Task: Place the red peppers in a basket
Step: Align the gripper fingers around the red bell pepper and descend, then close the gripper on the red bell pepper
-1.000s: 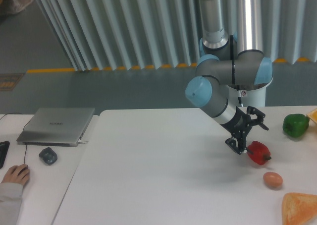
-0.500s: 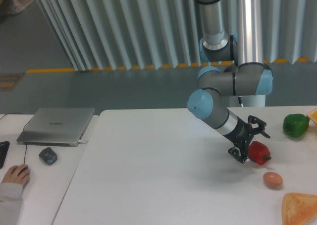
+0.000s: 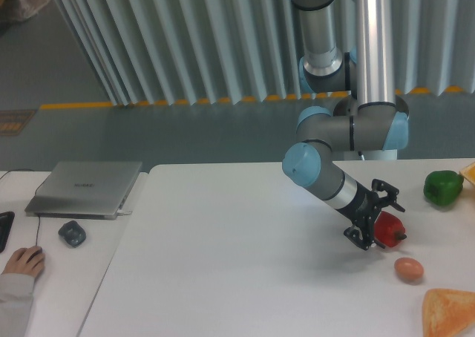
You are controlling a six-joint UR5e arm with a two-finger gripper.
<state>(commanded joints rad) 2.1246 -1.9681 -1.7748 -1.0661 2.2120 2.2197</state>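
Note:
The red pepper [image 3: 390, 230] lies on the white table [image 3: 223, 263] at the right, its dark stem pointing right. My gripper [image 3: 378, 223] is low over the table at the pepper's left side. Its black fingers [image 3: 359, 236] are spread, one behind the pepper and one in front of it. The jaws stand open and I cannot tell whether they touch the pepper. No basket is in view.
A green pepper [image 3: 443, 186] sits at the far right, and a brown egg [image 3: 408, 269] lies just in front of the red pepper. An orange slice-like item [image 3: 449, 312] fills the bottom right corner. A laptop [image 3: 85, 188], mouse [image 3: 72, 233] and a person's hand [image 3: 22, 261] are at the left.
The arm has lowered and shifted a little right, bringing the gripper's fingers closer around the red pepper. The pepper has stayed about where it was.

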